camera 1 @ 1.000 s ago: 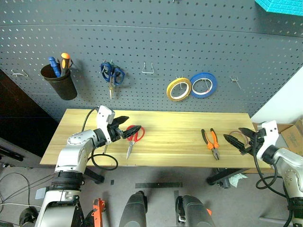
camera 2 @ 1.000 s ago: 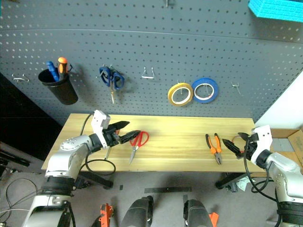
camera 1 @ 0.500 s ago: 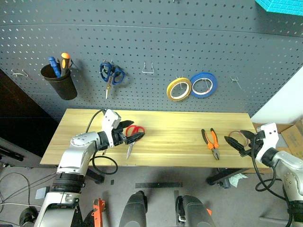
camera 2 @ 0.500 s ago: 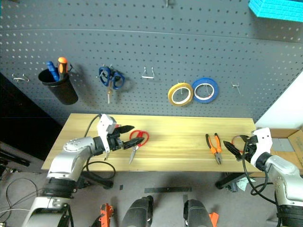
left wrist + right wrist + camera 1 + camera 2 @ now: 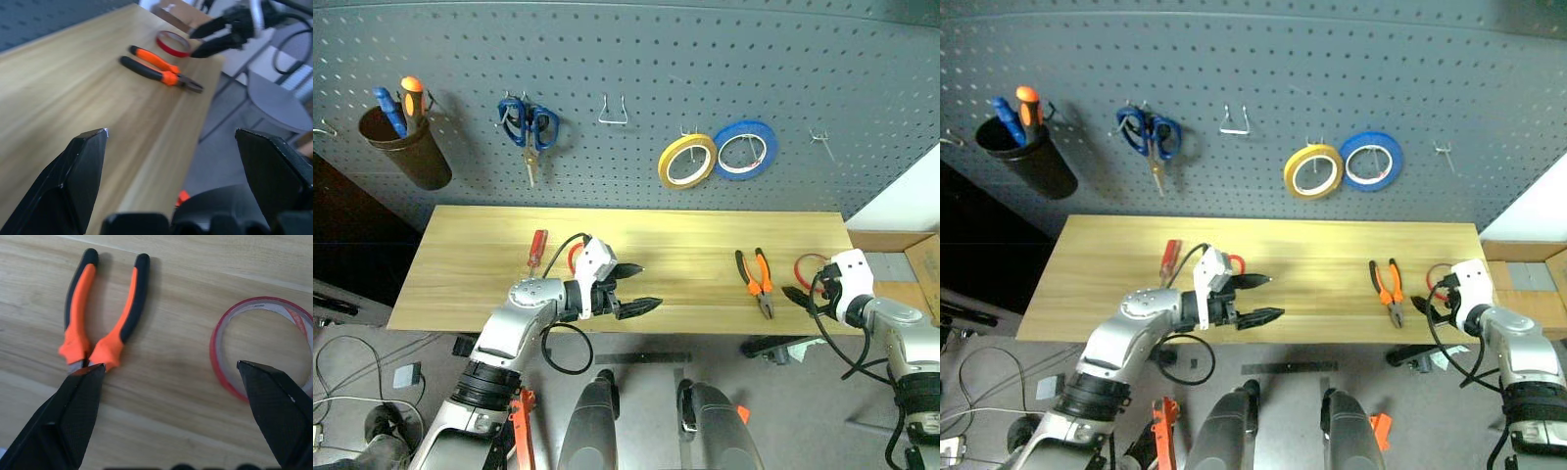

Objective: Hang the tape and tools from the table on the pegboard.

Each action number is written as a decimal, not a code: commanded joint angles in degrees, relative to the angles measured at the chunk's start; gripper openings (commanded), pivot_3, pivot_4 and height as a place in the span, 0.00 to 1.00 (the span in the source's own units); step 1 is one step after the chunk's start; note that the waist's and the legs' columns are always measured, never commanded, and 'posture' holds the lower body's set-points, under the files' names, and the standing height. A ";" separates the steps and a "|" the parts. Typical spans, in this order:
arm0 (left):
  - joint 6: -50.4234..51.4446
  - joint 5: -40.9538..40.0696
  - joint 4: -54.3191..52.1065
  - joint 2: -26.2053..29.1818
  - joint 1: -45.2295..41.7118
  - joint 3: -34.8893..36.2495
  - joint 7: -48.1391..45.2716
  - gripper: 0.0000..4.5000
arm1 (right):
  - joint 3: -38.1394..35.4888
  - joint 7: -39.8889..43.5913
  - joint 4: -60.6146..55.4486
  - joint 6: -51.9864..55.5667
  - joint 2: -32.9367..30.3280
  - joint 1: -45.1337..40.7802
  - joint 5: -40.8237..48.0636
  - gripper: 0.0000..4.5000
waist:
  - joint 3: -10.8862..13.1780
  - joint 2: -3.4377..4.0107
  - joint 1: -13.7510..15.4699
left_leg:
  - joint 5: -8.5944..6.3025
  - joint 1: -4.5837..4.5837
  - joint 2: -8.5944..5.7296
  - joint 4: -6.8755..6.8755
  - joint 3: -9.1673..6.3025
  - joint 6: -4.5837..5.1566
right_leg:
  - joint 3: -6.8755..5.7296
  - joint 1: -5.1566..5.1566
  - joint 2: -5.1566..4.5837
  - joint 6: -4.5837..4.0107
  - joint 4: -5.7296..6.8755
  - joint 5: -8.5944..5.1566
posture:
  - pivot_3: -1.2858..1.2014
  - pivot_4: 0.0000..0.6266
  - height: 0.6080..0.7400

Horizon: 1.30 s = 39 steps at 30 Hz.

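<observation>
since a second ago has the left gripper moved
Yes. The left gripper has gone right along the table, past the red scissors toward the pliers.

Workshop, pegboard (image 5: 636,59) hung with tools, wooden table (image 5: 685,259)

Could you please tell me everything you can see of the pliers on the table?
The pliers have orange-and-black handles, apparently rubbery grips, and grey steel jaws. They lie flat on the wooden table toward its right end, handles spread slightly and pointing toward the pegboard, jaws toward the table's front edge. Nothing touches them: the red tape lies apart on their right, and the open right gripper hovers near the tape, one black finger close to the pliers' head.
</observation>
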 commanded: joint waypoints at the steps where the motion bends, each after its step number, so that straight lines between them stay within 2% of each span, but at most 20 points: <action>1: 1.49 -1.55 -5.19 -1.84 1.47 -1.83 0.96 0.99 | -0.59 2.11 2.70 -1.83 -2.16 -2.32 -0.63 1.00 | 0.78 0.02 0.00 | 0.00 0.00 0.00 0.00 0.02 0.00 | 0.02 -0.01 0.00 0.01 -0.01 0.00 | 0.54 0.70 1.00; 10: 1.83 0.10 -12.40 -5.29 5.02 -7.06 5.32 0.99 | 1.39 5.36 9.78 -3.76 -3.10 -6.50 -2.76 1.00 | 3.39 0.00 0.00 | 0.00 -0.01 0.00 0.00 0.06 0.00 | 0.08 -0.04 -0.03 0.02 -0.01 0.00 | 0.54 0.77 1.00; 22: 5.64 -1.30 -18.97 -5.56 6.91 -7.88 9.57 0.99 | 4.54 7.22 22.15 -8.09 -1.92 -14.85 -6.79 1.00 | 5.45 -0.07 0.00 | -0.01 -0.02 0.00 -0.07 0.43 0.00 | 0.70 -0.27 -0.02 0.13 0.01 -0.01 | 0.55 0.83 1.00; 27: 7.35 -2.03 -21.06 -5.40 7.16 -7.68 10.53 0.99 | 6.22 6.84 24.20 -6.80 -1.57 -15.93 -8.74 1.00 | 5.91 -0.41 0.02 | -0.02 0.00 0.01 -0.07 0.66 0.00 | 0.95 -0.33 -0.04 0.27 -0.03 0.06 | 0.55 0.84 1.00; 30: 8.10 -2.58 -21.67 -5.23 7.06 -7.34 11.08 0.99 | 6.44 6.25 24.84 -7.03 -1.28 -15.73 -9.24 0.87 | 5.94 -0.45 0.03 | -0.02 0.00 0.04 -0.07 0.73 0.00 | 1.04 -0.34 -0.08 0.34 -0.09 0.09 | 0.55 0.85 1.00; 39: 8.00 -2.54 -20.73 -4.25 6.35 -6.27 11.38 0.99 | 5.66 3.51 23.70 -6.45 -0.67 -15.49 -9.87 0.18 | 6.04 -0.59 0.02 | -0.04 0.01 0.18 -0.09 0.80 0.00 | 1.14 -0.38 -0.15 0.34 -0.14 0.09 | 0.55 0.85 1.00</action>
